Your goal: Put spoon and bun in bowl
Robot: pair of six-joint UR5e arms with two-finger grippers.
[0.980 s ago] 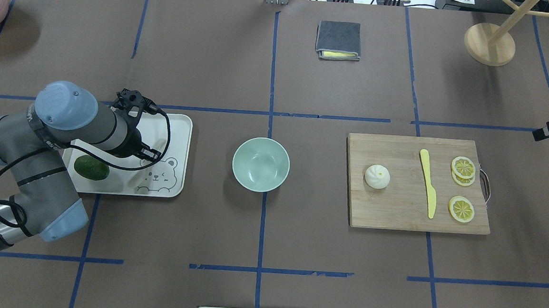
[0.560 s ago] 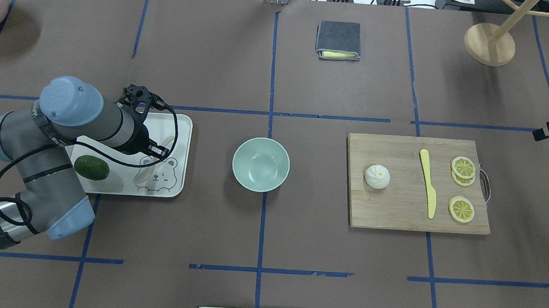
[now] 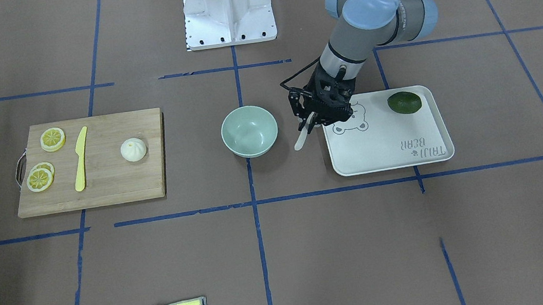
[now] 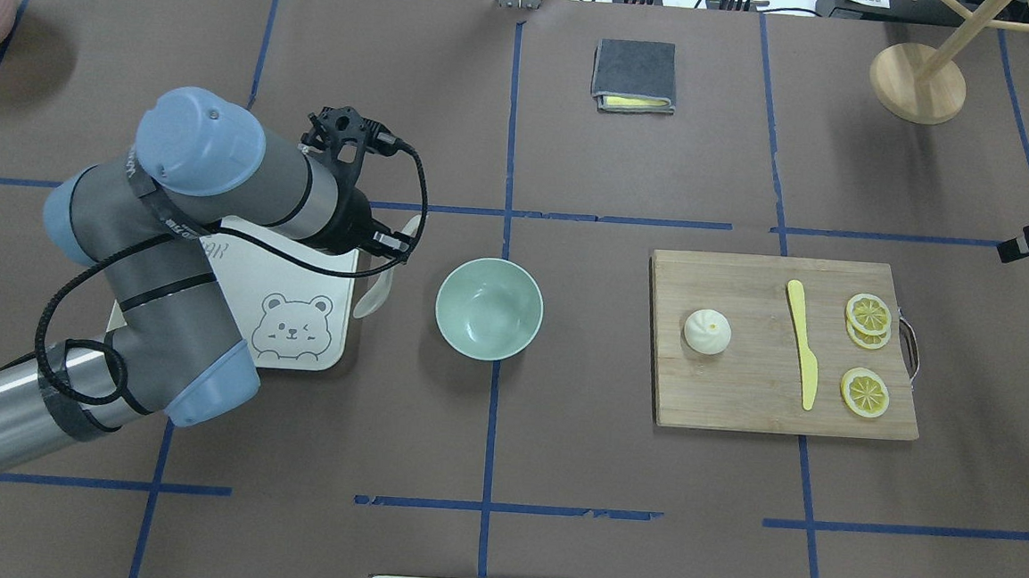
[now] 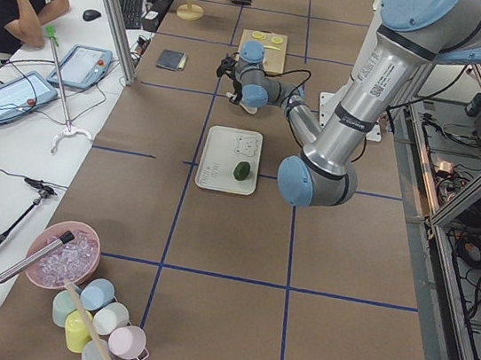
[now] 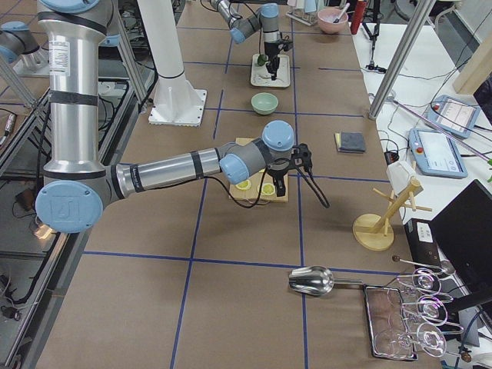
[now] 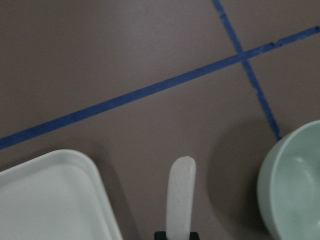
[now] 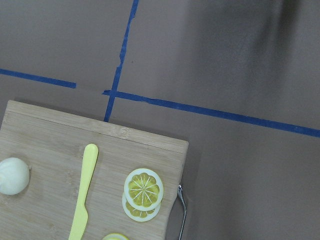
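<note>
My left gripper (image 4: 389, 253) is shut on the off-white spoon (image 4: 374, 296) and holds it above the table between the tray and the mint-green bowl (image 4: 488, 308). The spoon (image 3: 301, 141) hangs tilted just beside the bowl (image 3: 249, 131). In the left wrist view the spoon (image 7: 180, 200) points up the frame and the bowl (image 7: 295, 185) is at its right. The white bun (image 4: 707, 331) sits on the cutting board, also in the right wrist view (image 8: 14, 176). My right gripper (image 6: 276, 177) hovers beyond the board's far right end; it is open.
A white bear-print tray (image 4: 296, 360) lies left of the bowl with an avocado (image 3: 404, 103) on it. The wooden cutting board (image 4: 740, 401) carries a yellow knife (image 4: 802, 342) and lemon slices (image 4: 868, 315). A grey cloth (image 4: 634, 75) and a wooden stand (image 4: 918, 81) are at the back.
My left arm has swung right from over the tray toward the bowl, carrying the spoon off the tray. The bun, bowl and board have not moved.
</note>
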